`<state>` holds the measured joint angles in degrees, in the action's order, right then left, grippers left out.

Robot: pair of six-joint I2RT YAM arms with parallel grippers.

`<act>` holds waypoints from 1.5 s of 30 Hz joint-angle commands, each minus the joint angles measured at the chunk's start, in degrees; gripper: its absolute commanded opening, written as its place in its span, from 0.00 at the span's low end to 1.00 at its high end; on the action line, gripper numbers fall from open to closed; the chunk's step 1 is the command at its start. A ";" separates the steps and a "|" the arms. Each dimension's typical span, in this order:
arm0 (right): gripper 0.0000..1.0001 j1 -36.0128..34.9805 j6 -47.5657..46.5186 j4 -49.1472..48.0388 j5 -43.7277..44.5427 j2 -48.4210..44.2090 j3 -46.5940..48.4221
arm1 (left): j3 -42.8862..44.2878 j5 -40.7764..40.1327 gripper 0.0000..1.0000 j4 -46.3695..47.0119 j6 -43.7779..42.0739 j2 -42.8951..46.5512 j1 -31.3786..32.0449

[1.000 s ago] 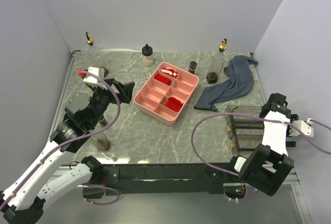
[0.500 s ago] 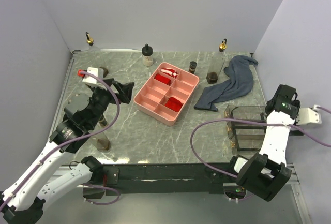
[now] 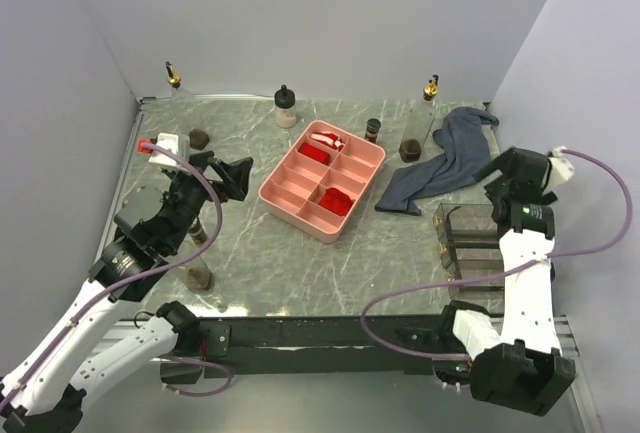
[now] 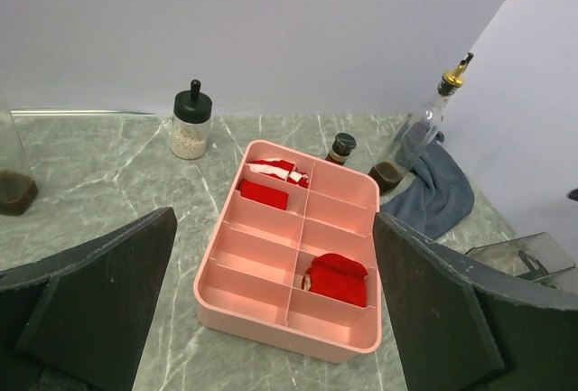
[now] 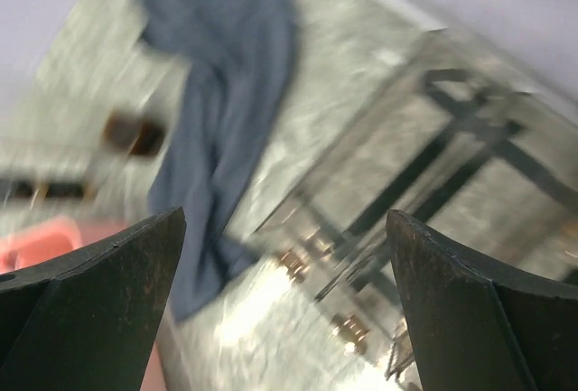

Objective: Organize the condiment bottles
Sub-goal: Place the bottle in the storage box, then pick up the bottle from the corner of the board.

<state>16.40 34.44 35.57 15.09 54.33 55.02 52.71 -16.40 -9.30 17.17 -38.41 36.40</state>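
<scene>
Both grippers stand wide open and carry nothing. Your left gripper (image 3: 228,175) hovers above the marble table (image 3: 290,253) facing the pink tray (image 3: 300,193), and your right gripper (image 5: 285,219) hangs near the clear rack (image 3: 465,243), its view too blurred for detail. I judge that spread suits a reach with no bottle chosen yet. The blue-grey cloth (image 3: 447,161) lies crumpled between tray and rack, one fold just beside the base of a tall clear bottle (image 4: 424,125) with a gold spout, so it may snag there. A second tall spouted bottle (image 3: 173,80) stands in the far left corner. A third tall bottle (image 3: 202,275) stands near the front edge, partly hidden under your left arm and probably awkward to reach. The black-capped cream jar (image 3: 286,106) sits by the back wall. Smallest are the dark jar (image 3: 373,131) just behind the tray and a squat brown jar (image 3: 199,137) at the left.
</scene>
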 commanded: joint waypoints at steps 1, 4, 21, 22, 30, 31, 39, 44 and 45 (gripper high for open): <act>1.00 -6.28 -6.99 -5.76 -7.86 -1.15 1.23 | 0.55 -0.21 0.97 1.48 -1.00 0.88 -0.19; 1.00 -13.31 -10.07 -8.05 -13.58 -2.11 1.75 | 0.73 -0.73 0.97 1.13 -0.91 1.06 -0.28; 1.00 -52.24 -11.84 -42.06 -31.70 -10.13 -11.61 | 22.44 -14.17 0.97 -39.03 14.64 0.44 -0.19; 1.00 -54.18 -12.11 -44.86 -30.66 -9.25 -11.95 | 22.44 -15.40 0.97 -40.69 14.91 0.79 -0.19; 1.00 -73.34 -17.73 -50.77 -19.49 5.67 -2.84 | 22.88 -21.73 0.97 -46.78 21.15 3.25 -0.19; 1.00 -73.97 -17.91 -52.00 -19.49 7.53 -1.51 | 22.36 -21.91 0.97 -46.43 21.06 3.69 -0.19; 1.00 -76.08 -17.47 -50.77 -18.79 15.46 5.37 | 20.86 -25.68 0.97 -52.47 28.59 6.77 -0.28; 1.00 -76.08 -17.30 -50.25 -12.82 12.13 2.55 | 15.06 -31.58 0.97 -55.04 38.63 11.59 -0.28; 1.00 -76.08 -17.38 -49.81 -11.94 11.77 1.93 | 14.45 -31.58 0.97 -54.86 40.38 12.13 -0.28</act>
<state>-59.40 17.91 -12.47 -2.28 69.60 58.04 69.47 -43.35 -61.30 47.94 -29.15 36.40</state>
